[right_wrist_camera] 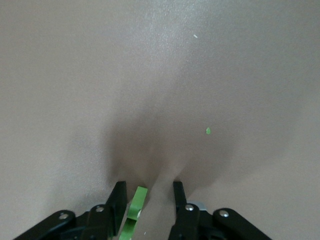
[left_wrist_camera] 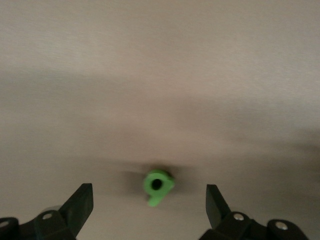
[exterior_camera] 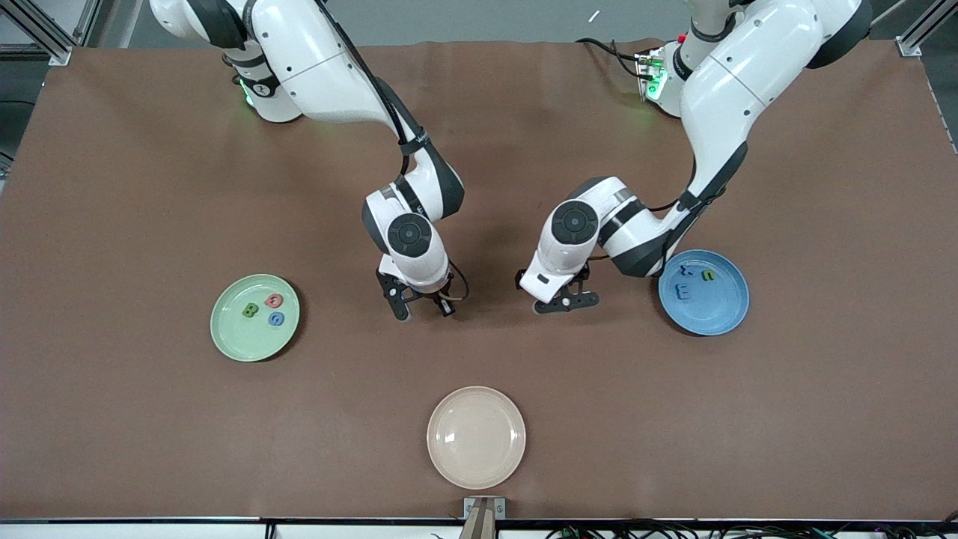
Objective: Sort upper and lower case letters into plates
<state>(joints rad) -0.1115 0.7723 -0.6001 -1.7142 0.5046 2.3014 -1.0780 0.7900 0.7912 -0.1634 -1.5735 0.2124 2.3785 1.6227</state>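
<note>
Checking both pincers over the middle of the table

Right gripper is down at the table, half open around a green letter standing on edge. One finger touches it and there's a gap to the other, so it isn't clamped. Left gripper hangs wide open over the green 9-like letter, which lies flat on the table. Going by the front camera's clock face, the mint green plate sits at 9 o'clock from the right gripper with the green B, pink-red Q and blue G in it. The sky blue plate is at 3 o'clock from the left gripper, holding a blue x, a green u and a blue E-like m. A cream plate is at 6 o'clock.
</note>
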